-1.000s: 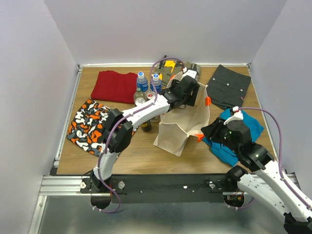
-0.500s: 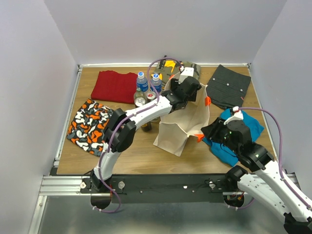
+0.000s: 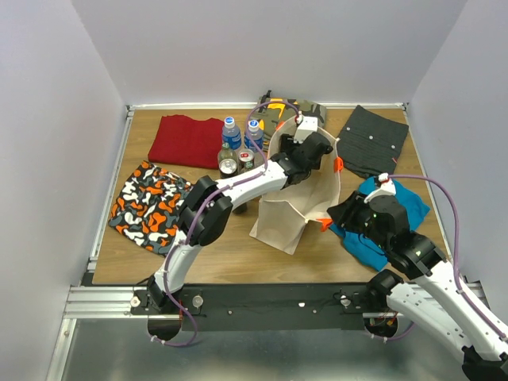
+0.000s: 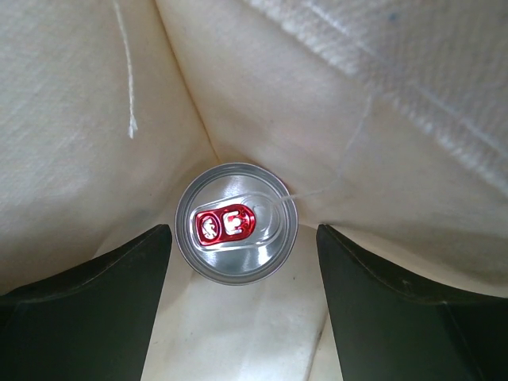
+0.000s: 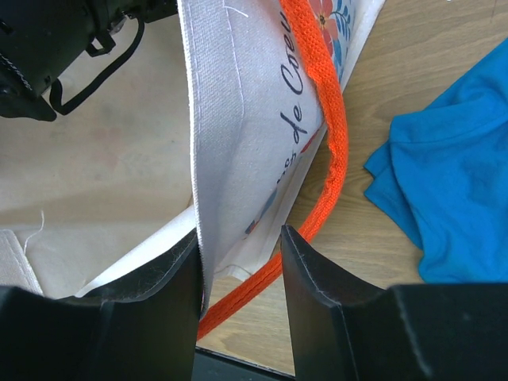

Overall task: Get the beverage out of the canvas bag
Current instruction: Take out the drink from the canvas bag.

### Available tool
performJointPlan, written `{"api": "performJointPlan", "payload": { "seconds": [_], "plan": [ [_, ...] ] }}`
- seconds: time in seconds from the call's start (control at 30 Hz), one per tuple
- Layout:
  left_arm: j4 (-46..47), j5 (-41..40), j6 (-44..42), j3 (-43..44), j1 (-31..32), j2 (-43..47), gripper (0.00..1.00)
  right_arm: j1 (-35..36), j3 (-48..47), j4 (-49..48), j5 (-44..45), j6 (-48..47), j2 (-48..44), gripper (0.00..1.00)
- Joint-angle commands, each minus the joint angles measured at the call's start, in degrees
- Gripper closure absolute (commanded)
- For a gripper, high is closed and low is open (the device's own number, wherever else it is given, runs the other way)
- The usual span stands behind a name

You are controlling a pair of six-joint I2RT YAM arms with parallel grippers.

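Fingers of the left gripper stand well apart deep inside the canvas bag, one on each side of a beverage can without touching it. The beverage can stands upright on the bag's floor in a fold of the pale cloth, its silver lid and red tab facing the wrist camera.

From above, the left arm reaches over the rim and down into the bag's open mouth. The right gripper sits at the bag's near right edge, with the canvas wall and the orange handle running between its fingers. It stands part open around that wall, and any contact is hard to make out.

Beside the bag on the wooden table stand two water bottles and two more cans. Folded cloths lie around: red, a black, white and orange pattern, dark grey and blue.
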State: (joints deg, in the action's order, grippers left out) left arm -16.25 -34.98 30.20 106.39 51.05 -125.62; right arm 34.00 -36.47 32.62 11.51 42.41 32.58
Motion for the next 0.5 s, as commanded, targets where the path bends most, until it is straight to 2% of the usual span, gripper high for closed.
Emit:
{"api": "performJointPlan", "payload": {
  "seconds": [0.0, 0.13, 0.2, 0.47],
  "plan": [
    [3.06, -6.15, 1.80, 0.32, 0.28, -1.20, 0.18, -0.25, 0.96, 0.78, -0.17, -0.75, 0.21, 0.50],
    [4.47, -7.90, 2.06, -0.74, 0.28, -0.76, 0.19, -0.25, 0.96, 0.69, -0.34, -0.75, 0.21, 0.50],
    [5.69, -7.91, 1.45, -1.27, 0.28, -0.68, 0.24, -0.25, 0.96, 0.69, -0.35, -0.84, 0.38, 0.50],
    [6.06, -7.56, 1.36, -1.01, 0.28, -1.47, 0.30, -0.25, 0.96, 0.69, -0.52, -0.84, 0.38, 0.50]
  ]
}}
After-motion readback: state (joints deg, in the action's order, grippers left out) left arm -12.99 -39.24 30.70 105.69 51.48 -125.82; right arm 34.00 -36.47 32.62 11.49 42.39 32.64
